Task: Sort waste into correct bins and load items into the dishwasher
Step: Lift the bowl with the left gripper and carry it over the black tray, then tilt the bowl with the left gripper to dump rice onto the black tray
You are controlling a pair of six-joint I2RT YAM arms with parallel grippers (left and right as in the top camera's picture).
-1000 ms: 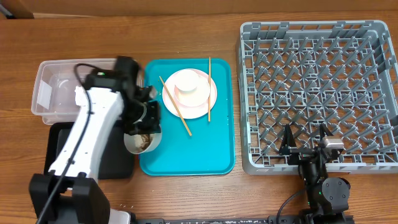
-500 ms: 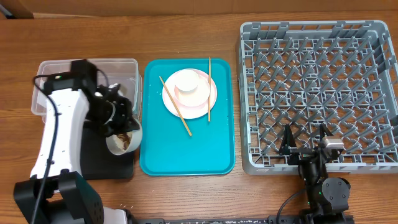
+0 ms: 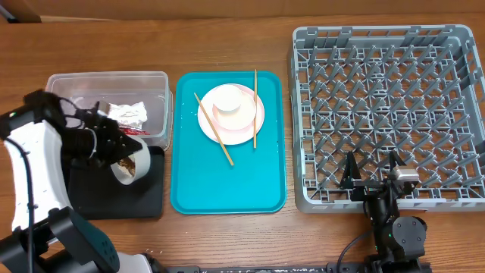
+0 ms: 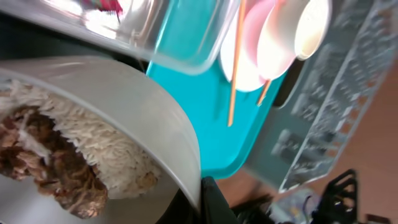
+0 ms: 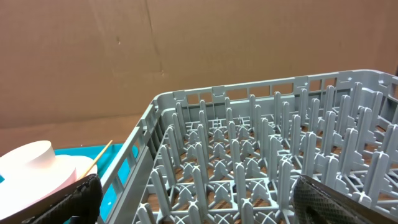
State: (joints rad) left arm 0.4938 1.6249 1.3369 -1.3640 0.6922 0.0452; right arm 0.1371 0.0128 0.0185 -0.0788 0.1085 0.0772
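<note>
The left gripper [image 3: 112,155] pinches the bowl [image 3: 130,168] by its rim, over the black tray [image 3: 144,201]. Tip it slowly so all the rice [image 4: 87,143] lands inside. The right gripper [image 3: 371,173] sits spread wide by the rack [image 3: 379,32].

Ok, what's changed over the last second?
The left gripper, shut on the white bowl of rice and scraps, carried it left from the edge of the teal tray and tilted it over the black tray. The right gripper, plate, cup, chopsticks and rack stayed put.
</note>
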